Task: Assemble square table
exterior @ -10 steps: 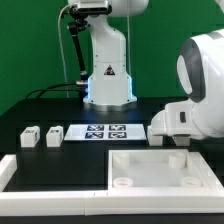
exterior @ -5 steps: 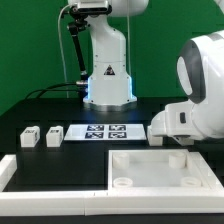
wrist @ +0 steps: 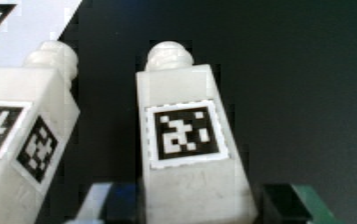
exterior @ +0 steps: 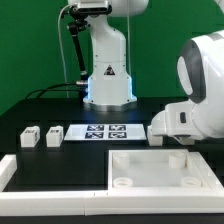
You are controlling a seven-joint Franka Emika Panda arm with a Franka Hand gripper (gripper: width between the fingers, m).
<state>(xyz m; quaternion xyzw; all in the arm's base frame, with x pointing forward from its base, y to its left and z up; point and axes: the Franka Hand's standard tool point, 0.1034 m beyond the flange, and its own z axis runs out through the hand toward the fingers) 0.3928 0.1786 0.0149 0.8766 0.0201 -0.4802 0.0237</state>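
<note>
The tabletop [exterior: 160,162] lies before the marker board [exterior: 105,132]

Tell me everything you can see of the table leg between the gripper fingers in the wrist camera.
The leg is a white plastic-looking block with a narrower peg at its far end and a black-and-white tag on its upper face. It lies on the black table, beside a second leg, apart. Fingers of the gripper flank it and grip it.

The white robot arm [exterior: 200,75] bends low at the exterior view's right, its two-finger hand [wrist: 200,205] tilted far off straight down, dark fingers [wrist: 296,203] set apart.
</note>
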